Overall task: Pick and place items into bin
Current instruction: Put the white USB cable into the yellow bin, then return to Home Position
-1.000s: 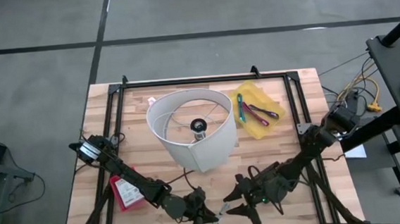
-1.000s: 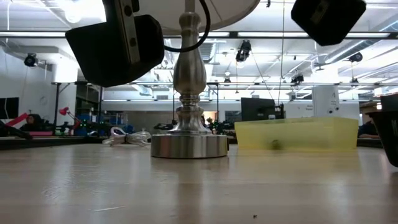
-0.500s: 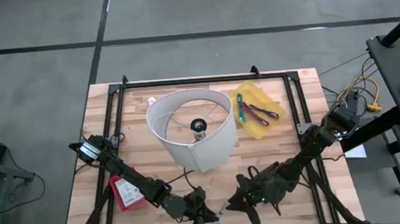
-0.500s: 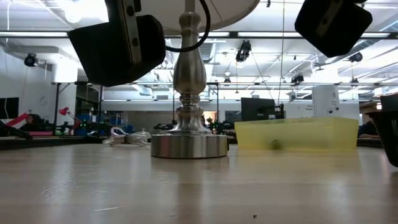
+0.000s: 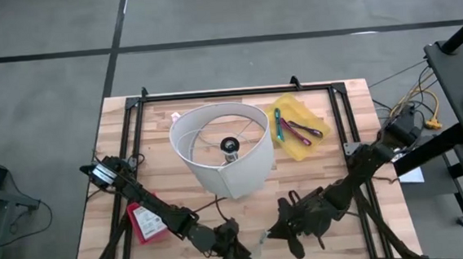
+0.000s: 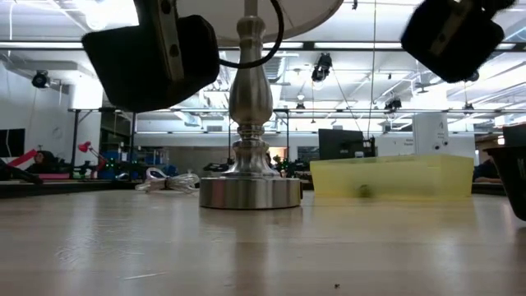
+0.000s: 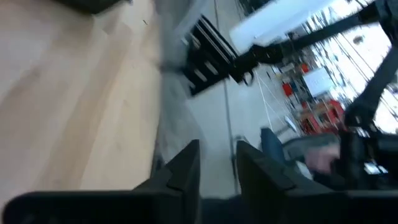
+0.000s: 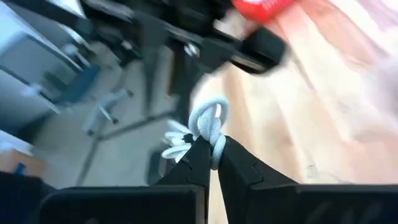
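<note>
Right gripper [image 8: 210, 152], low centre of the high view, pinches a knotted white cord [image 8: 208, 124]; translucent yellow plastic tray [image 5: 298, 127] lies toward upper right, nearer this arm; left gripper [image 7: 217, 163] stands slightly parted beside it.

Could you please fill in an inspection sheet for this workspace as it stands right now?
Surface: wooden table inside a black frame.
Job's things: yellow bin at the far right holds a purple tool and a green stick; a knotted white cord is in the right claw.
Clutter: white lampshade on a metal lamp base; red packet by the left arm.
Grippers: right claw shut on the cord at the near edge; left claw beside it, slightly parted, empty.
Cables: loose cables right of the table.
Surroundings: grey floor, a lab room behind.
</note>
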`<state>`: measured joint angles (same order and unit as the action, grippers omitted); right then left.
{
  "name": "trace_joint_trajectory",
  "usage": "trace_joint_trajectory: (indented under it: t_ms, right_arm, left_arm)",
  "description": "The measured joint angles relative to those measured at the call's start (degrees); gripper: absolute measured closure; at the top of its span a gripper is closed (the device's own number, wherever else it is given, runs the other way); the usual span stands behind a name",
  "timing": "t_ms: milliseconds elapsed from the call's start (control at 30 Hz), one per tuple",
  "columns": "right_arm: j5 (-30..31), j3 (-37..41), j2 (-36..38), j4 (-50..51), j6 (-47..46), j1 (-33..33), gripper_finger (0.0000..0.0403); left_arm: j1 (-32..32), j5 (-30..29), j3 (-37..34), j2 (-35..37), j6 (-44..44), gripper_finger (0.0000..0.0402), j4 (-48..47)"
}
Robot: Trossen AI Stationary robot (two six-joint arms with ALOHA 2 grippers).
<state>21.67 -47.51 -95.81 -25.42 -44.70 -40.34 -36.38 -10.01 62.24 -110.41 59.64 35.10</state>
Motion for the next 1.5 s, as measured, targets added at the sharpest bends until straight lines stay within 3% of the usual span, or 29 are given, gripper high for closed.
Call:
trace_joint_trajectory:
  t_ms: [167,300,533,633,767,933,1167,1367,1500]
  right_arm:
    - [0.9,0.0,7.1,19.8,-3.9,0.5,0.0392]
    - [4.9,0.0,15.4,38.1,-6.6,2.2,0.0392]
    - [19.2,0.0,32.6,69.4,-10.8,9.5,0.0392]
    - [25.5,0.0,39.6,77.6,-10.9,14.2,0.0392]
    - [28.9,0.1,46.8,79.7,-3.9,21.4,0.0392]
    - [25.9,0.3,51.2,79.7,1.8,31.1,0.0375]
    - [13.9,0.4,50.7,76.5,12.0,41.4,0.0290]
    - [13.4,0.1,49.9,73.8,13.8,45.2,0.0211]
    - [14.4,0.0,50.9,73.6,15.3,45.7,0.0189]
  left_arm:
    - [-0.1,6.5,0.0,0.0,2.0,0.0269,0.3]
    - [-0.1,7.9,-0.1,0.0,5.4,0.0248,0.0]
    - [-0.1,8.0,-0.3,0.0,6.0,0.0244,-0.1]
    - [-0.1,8.0,-0.4,0.0,6.0,0.0244,-0.1]
    - [-0.1,8.0,-0.4,0.0,6.0,0.0244,-0.1]
    - [0.5,8.1,-0.5,0.0,6.0,0.0243,-0.1]
    - [2.3,8.2,-0.9,0.0,5.6,0.0243,-0.1]
    - [4.7,8.0,-1.7,0.8,1.6,0.0246,-0.1]
    - [5.5,7.9,-2.2,4.2,-5.1,0.0259,0.5]
